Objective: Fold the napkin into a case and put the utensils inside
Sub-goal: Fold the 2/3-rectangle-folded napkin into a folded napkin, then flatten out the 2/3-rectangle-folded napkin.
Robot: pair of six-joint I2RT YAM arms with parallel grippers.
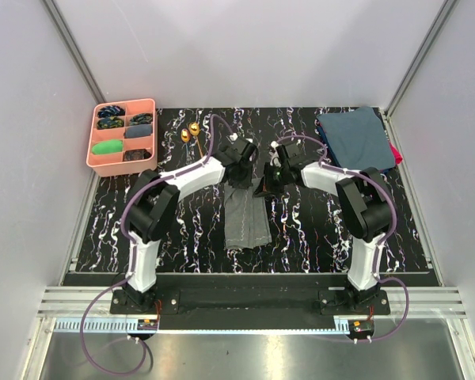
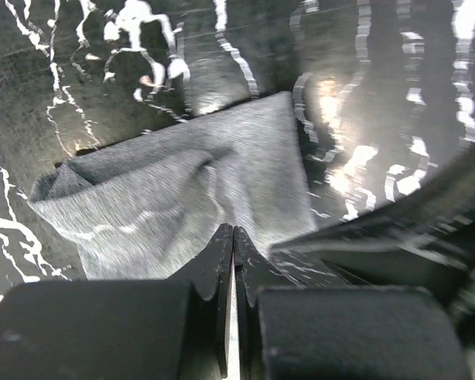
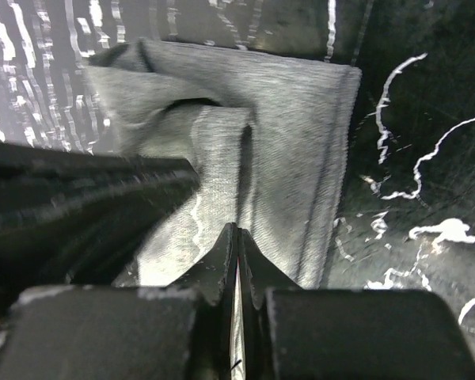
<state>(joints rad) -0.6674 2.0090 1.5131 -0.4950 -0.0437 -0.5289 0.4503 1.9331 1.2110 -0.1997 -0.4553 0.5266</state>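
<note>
Grey fabric: the napkin (image 1: 247, 222) lies at the middle of the table (image 1: 182, 237) as a narrow folded strip, running from the near side toward the far edge. Its far end is met by both tools. The left gripper (image 1: 241, 176) is seen in its wrist view (image 2: 229, 237) with jaws pressed together, tips set into rumpled cloth; a pinch of fabric appears to be held. The right gripper (image 1: 269, 182) is likewise closed (image 3: 237, 237), with a fold line running up from its tips. The two grips are judged to be placed side by side on one end so that it can be carried over evenly for the next fold of the case. The utensils (image 1: 189, 132) are left near the far edge, left of the middle and well apart from the napkin, presumably until a pocket exists. A pink tray (image 1: 95, 146) occupies the far left corner; blue cloths (image 1: 356, 136) are stacked at the far right corner. The table is black with white veining and glossy, as reflections show. Plain pale walls with metal framing enclose it.
</note>
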